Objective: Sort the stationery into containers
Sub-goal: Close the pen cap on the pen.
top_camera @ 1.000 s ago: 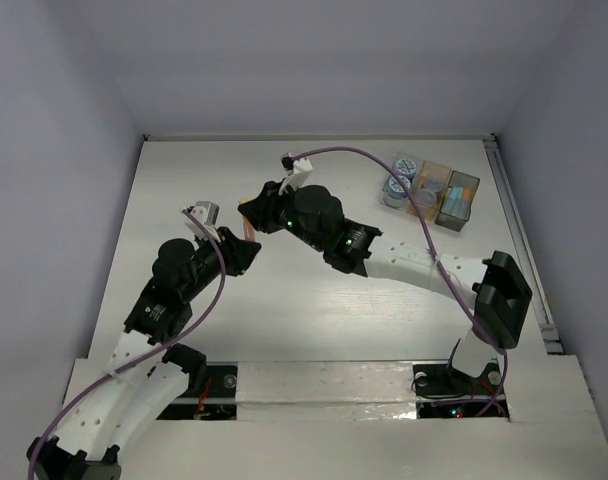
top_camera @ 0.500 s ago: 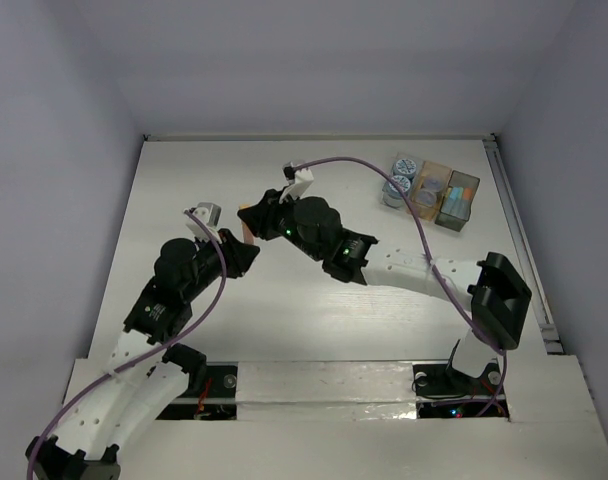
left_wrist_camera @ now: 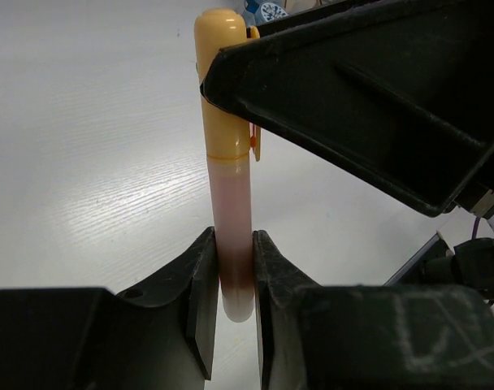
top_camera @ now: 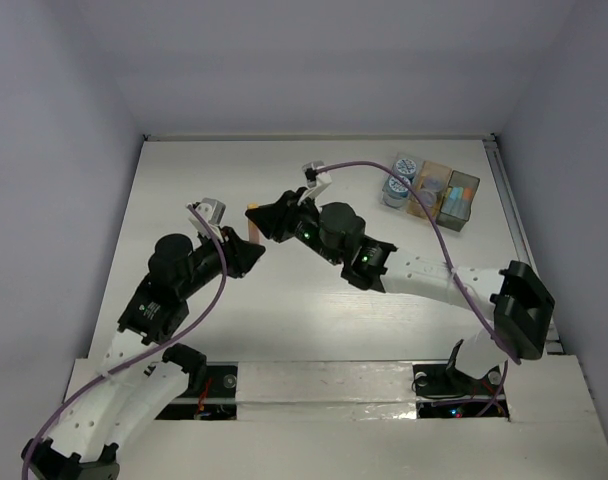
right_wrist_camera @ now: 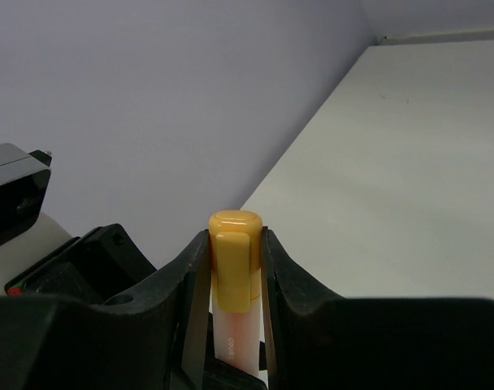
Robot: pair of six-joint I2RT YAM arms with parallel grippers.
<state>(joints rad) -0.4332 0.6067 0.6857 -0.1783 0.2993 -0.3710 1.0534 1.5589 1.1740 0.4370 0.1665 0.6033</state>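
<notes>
An orange marker (top_camera: pixel 252 222) with a yellow-orange cap is held above the table's middle by both grippers. My left gripper (top_camera: pixel 246 248) is shut on its pale lower end (left_wrist_camera: pixel 231 244). My right gripper (top_camera: pixel 267 218) is shut on its cap (right_wrist_camera: pixel 235 252). The amber container (top_camera: pixel 431 187) and the smoky grey container (top_camera: pixel 457 197) stand side by side at the far right. The grey one holds coloured bits. Two blue-white patterned rolls (top_camera: pixel 397 178) sit just left of the amber box.
The right arm's purple cable (top_camera: pixel 364 170) arcs over the table towards the containers. A raised rail (top_camera: pixel 519 240) runs along the table's right edge. The white table (top_camera: pixel 184 180) has walls behind and on both sides.
The right arm has swung its elbow and wrist to the right while its gripper stays on the marker's cap. The left arm has shifted only slightly.
</notes>
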